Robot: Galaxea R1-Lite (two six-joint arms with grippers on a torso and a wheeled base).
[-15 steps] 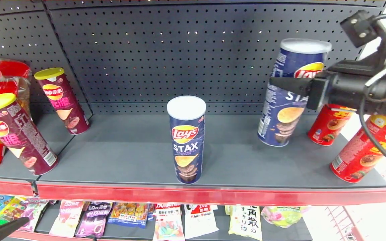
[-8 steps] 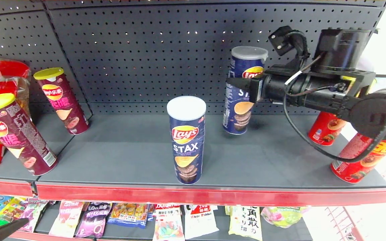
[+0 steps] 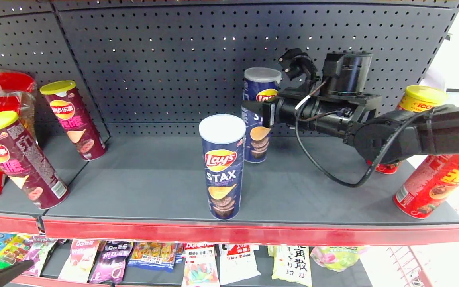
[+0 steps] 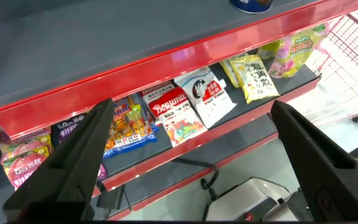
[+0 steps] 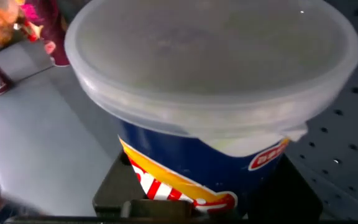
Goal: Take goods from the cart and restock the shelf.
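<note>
1. at the back of the shelf (image 3: 142, 179), about midway along its length: the held blue chip can (image 3: 258, 119) is upright with a clear plastic lid (image 5: 210, 68) on top, just in front of the pegboard back panel (image 3: 173, 59). whether its base touches the shelf cannot be told.
2. right gripper (image 3: 255, 107): clamped around the upper part of the held blue chip can, with one finger across its front face below the lid. the arm comes in from the shelf's right end.
3. front blue chip can (image 3: 222, 167): upright, white lid, standing near the front edge at mid-length. it is nearer that edge than the held blue chip can.
4. purple cans, yellow lids: one (image 3: 74, 119) near the back at the left end, another (image 3: 18, 159) near the front left corner. both stand on the adjoining left section.
5. red bags (image 3: 2, 85): at the far left, behind the nearer purple can.
6. red cans: one (image 3: 432, 183) at the front right corner, and one with a yellow lid (image 3: 418, 97) farther back, partly behind the right arm.
7. red front edge (image 3: 253, 233) of the shelf, with the lower shelf (image 4: 241, 124) below it carrying a row of snack packets (image 3: 197, 263) lying flat.
8. left gripper (image 4: 191, 155): fingers spread wide with nothing between them, held low in front of the lower shelf.
9. cart (image 4: 356, 43): a red wire grid beside the right end of the lower shelf.
</note>
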